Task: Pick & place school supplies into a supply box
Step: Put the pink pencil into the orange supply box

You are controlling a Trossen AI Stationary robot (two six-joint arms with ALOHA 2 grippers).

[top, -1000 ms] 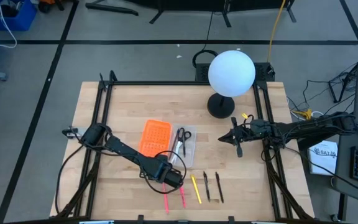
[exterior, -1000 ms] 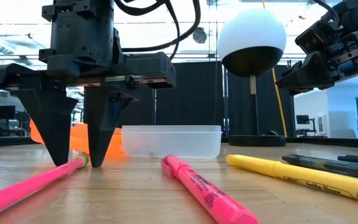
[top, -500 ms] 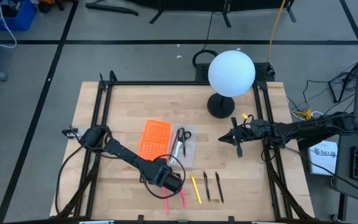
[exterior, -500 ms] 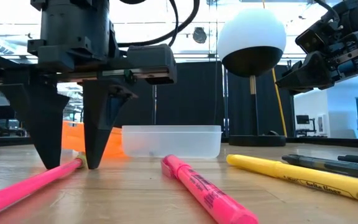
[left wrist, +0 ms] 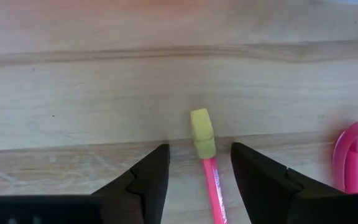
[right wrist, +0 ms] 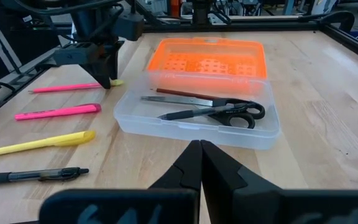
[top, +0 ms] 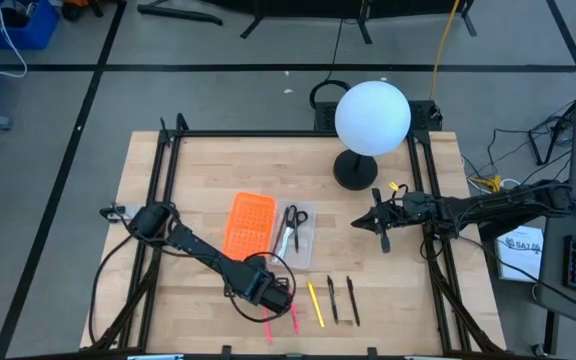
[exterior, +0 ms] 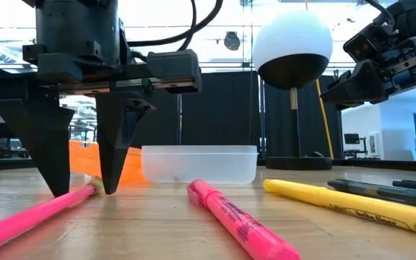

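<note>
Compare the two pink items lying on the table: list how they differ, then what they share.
1. The pink pencil is thin; the pink highlighter is thicker.
2. The pink pencil ends in a yellow eraser; the pink highlighter is pink along its whole length.
3. The left pincer stands open astride the pink pencil's eraser end; nothing is at the pink highlighter.

Shared: both lie flat on the wooden table, side by side, outside the clear supply box.
</note>
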